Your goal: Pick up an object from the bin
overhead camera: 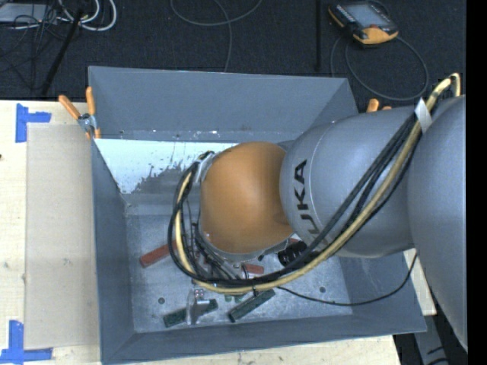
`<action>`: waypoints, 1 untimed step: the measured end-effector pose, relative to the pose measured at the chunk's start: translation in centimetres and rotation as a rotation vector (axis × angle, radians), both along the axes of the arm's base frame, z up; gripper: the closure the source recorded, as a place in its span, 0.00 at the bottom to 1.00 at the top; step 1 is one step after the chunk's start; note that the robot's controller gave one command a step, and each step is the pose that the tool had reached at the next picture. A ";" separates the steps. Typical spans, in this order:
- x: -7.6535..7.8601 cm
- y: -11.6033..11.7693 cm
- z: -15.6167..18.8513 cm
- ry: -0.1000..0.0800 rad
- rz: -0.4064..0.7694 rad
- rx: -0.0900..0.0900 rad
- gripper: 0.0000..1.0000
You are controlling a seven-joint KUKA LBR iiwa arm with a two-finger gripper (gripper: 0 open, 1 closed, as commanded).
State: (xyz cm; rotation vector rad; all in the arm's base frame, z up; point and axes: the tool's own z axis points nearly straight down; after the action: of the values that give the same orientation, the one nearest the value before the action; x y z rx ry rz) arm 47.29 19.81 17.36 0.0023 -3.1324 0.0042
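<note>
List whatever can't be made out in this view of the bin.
Whether the tool holds anything: camera view, the cables and orange cover hide most of it.
Middle of the bin floor: camera view, covered by the arm.
Small dark things by the near wall: camera view, too small to name.
Red thing beside the wrist: camera view, mostly under the cables.
</note>
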 end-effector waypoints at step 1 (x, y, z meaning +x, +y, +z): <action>0.2 -0.1 0.4 -0.007 -0.003 0.002 0.00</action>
State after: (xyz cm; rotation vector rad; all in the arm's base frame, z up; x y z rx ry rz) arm 47.50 19.75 17.73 -0.0025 -3.1390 0.0009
